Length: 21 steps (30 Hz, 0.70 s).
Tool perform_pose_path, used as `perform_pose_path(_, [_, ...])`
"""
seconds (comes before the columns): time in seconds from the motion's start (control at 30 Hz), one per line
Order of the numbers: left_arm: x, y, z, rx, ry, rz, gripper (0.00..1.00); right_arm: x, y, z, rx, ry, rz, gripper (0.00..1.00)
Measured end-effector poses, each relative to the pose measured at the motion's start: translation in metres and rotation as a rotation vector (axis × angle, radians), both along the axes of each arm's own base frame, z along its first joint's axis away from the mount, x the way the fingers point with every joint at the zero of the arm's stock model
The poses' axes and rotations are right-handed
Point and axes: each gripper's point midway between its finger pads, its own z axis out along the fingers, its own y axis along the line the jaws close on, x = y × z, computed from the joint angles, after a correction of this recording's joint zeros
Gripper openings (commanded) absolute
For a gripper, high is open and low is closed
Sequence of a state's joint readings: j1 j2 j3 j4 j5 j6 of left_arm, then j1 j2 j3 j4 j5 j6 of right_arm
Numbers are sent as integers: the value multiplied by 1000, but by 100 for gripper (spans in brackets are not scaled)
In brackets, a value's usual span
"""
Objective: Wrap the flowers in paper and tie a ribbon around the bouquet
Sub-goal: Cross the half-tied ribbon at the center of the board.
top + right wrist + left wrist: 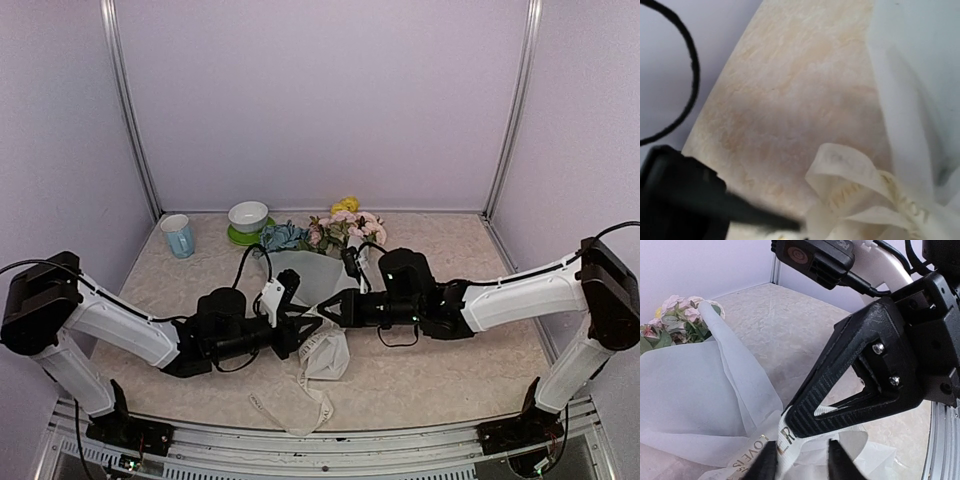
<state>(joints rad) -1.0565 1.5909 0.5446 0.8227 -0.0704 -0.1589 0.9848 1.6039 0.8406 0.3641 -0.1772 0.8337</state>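
1. A bouquet [312, 276] of pink, yellow and blue artificial flowers in a cone of translucent white paper lay on the beige marbled worktop [450, 350], about midway between its left and right edges.
2. The flowers [345, 228] pointed at the far edge. The paper [690, 390] narrowed toward the near edge, where both arms met.
3. A narrow cream-white fabric ribbon with small dark lettering [750, 457] sat at the narrow end of the cone. The right wrist view showed it bunched in loops against the paper.
4. More pale material trailed from there toward the near edge. The top view did not show whether it was ribbon or paper.
5. The right gripper [799, 425], a black two-finger claw, was closed, its tips pinched on the ribbon just above the lettering.
6. The left gripper [800, 452] sat right beside it. Its two dark fingers [765, 465] stood a small gap apart, and the ribbon ran up through that gap without visibly being squeezed.
7. A light blue cup [179, 238] stood near the far left corner.
8. A white bowl [248, 214] on a green saucer [238, 239] stood at the far edge, between the cup and the flowers.
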Motion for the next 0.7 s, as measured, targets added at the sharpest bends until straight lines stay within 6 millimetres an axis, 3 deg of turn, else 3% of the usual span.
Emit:
perform_pose_path(0.13, [-3,-3,2,-27,25,-60,85,5,-2,0,-13,-3,-5,0])
perform_pose_path(0.23, [-9,-9,1,-42,25,-100,84,9,2,9,0,-23,-6,0])
perform_pose_path(0.37, [-8,-18,-10,0,16,-100,65,11,4,13,7,-34,-3,0])
perform_pose_path(0.5, [2,-23,-6,20,-20,-52,51,11,4,11,4,-32,-2,0])
perform_pose_path(0.7, [11,-18,-4,37,-49,0,11,11,4,11,6,-33,-2,0])
